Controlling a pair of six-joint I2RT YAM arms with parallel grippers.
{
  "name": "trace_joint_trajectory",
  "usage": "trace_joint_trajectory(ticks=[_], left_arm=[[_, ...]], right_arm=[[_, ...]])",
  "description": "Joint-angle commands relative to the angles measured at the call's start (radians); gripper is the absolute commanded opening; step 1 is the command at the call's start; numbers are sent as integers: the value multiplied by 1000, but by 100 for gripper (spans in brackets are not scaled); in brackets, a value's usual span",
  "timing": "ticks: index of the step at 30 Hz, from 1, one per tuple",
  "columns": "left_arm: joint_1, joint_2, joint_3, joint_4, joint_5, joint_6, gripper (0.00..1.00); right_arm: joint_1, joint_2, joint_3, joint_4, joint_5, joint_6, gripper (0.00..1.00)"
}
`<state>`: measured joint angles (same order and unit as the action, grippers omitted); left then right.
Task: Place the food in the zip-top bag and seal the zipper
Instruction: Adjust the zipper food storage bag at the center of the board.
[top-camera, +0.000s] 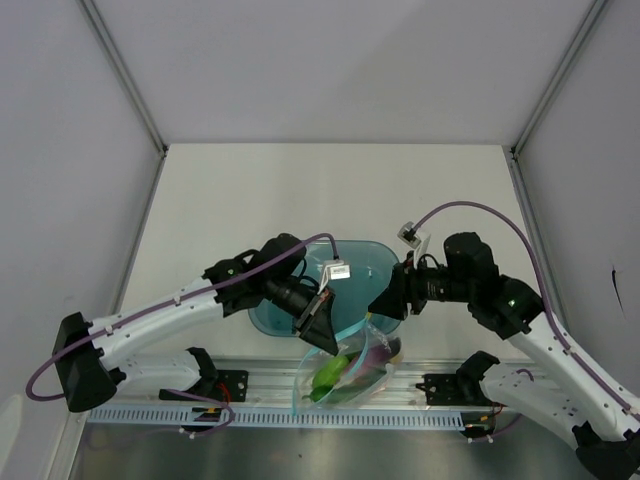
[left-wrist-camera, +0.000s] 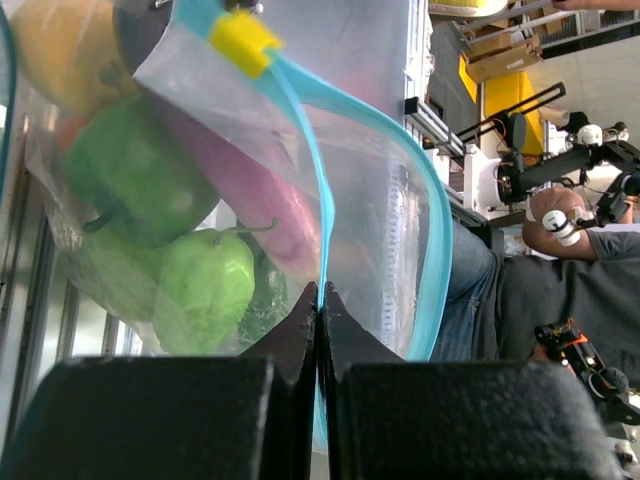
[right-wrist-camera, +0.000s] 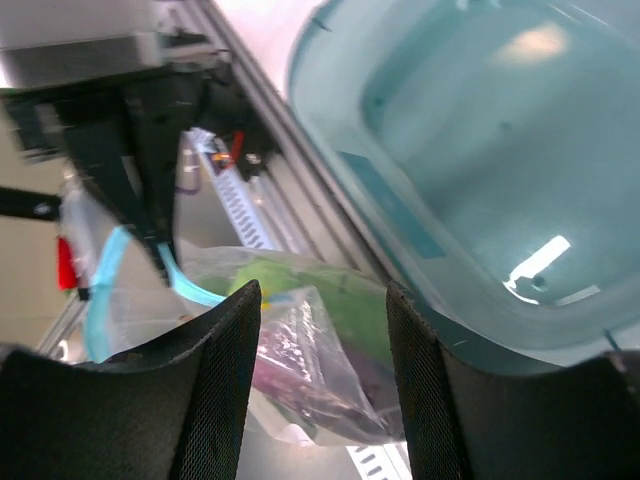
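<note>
Two arms meet at the near table edge. The blue tub (top-camera: 372, 270) sits just behind the zip-top bag (top-camera: 345, 378), which lies over the rail (top-camera: 250, 378). The bag holds food: green bell pepper (left-wrist-camera: 140, 180), eggplant (left-wrist-camera: 255, 195), green round fruit (left-wrist-camera: 205, 290). Left gripper (left-wrist-camera: 320, 297) jaws are pressed together on the zipper (left-wrist-camera: 300, 120), below the yellow slider (left-wrist-camera: 245, 40). Right gripper (right-wrist-camera: 320, 300) jaws are apart, and the bag shows between them, contact unclear.

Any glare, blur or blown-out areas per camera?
Top external: even light, sharp, no glare. Left wrist: background behind the zip-top bag well exposed, left gripper dark. Right wrist: soft overall, glare spots on the blue tub, left edge blurred.
</note>
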<state>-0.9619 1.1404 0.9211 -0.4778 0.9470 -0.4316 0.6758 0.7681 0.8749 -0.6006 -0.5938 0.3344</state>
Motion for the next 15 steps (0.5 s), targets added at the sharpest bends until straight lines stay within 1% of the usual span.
trace_joint_trajectory(ticks=[1,6,8,11,15], left_arm=[[26,-41,18,-25,6,36,0],[35,-41,2,-16,7,30,0],[37,-37,5,-13,7,27,1],[38,-37,18,-12,1,17,1],[38,-37,30,11,-5,-9,1]], right_arm=[[-4,34,62,-97,136,-44,56],[-4,40,157,-208,209,-63,56],[-4,39,191,-255,227,-41,56],[-2,42,237,-289,213,52,54],[18,36,271,-311,192,166,47]])
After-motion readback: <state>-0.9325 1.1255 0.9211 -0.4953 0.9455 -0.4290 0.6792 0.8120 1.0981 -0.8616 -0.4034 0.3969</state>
